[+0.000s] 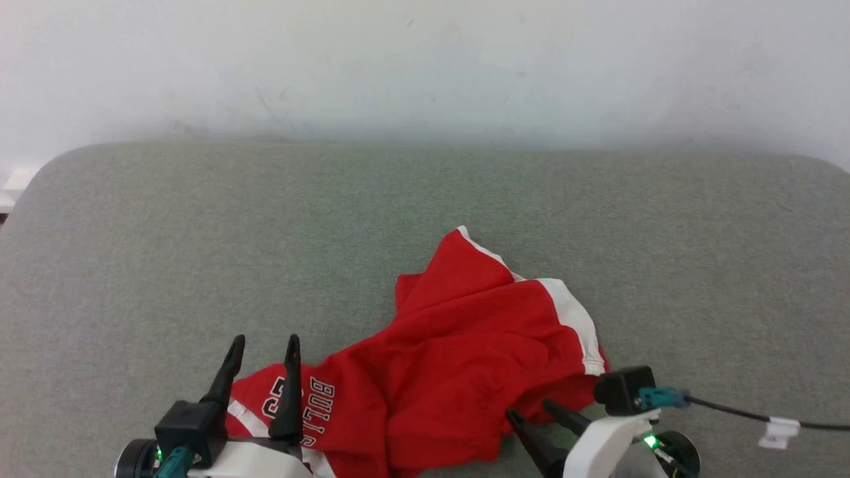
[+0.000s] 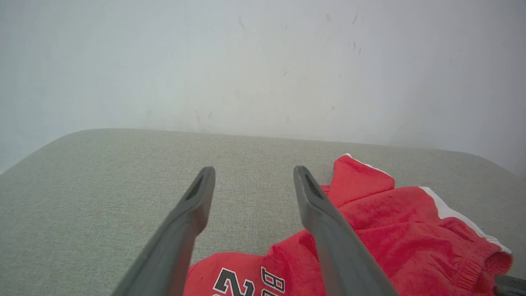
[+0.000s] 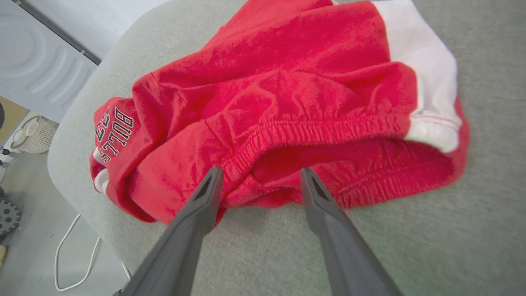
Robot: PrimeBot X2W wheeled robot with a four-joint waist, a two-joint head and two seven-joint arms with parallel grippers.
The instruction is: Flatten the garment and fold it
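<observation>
since the bright red, thin sports-fabric garment point(image 1: 458, 345) with broad white stripe bands lies crumpled in a heap at the lower centre of the head view, on the grey-green cloth-covered table point(image 1: 199, 232), the step in hand is judged to be the flattening; no fold is seen begun.

the left gripper point(image 1: 265, 342) is found at the lower left of the head view, its two dark fingers spread wide with nothing between them. the black-and-white "23" print point(image 2: 240, 283) is seen at the bottom edge of the left wrist view, under the fingers; whether cloth is touched there cannot be told.

the right gripper point(image 1: 529, 407) is set at the lower right of the head view, likewise spread and empty. in the right wrist view its tips are placed at the gathered elastic waistband point(image 3: 312, 129) – the left tip over red cloth, the right tip just short of the hem.

for the step to be done well, one end of the waistband should be taken by the right gripper near the white stripe band point(image 3: 427, 74), and the opposite end, near the middle of the garment, by the left. the cloth is thin and layered, so only the edge meant should be pinched. the two holds should then be drawn apart gently and laid down toward the upper middle of the head view, since the table edge and the floor point(image 3: 24, 230) are seen close by at the lower left of the right wrist view – a slide off that edge is the risk to be guarded against.
</observation>
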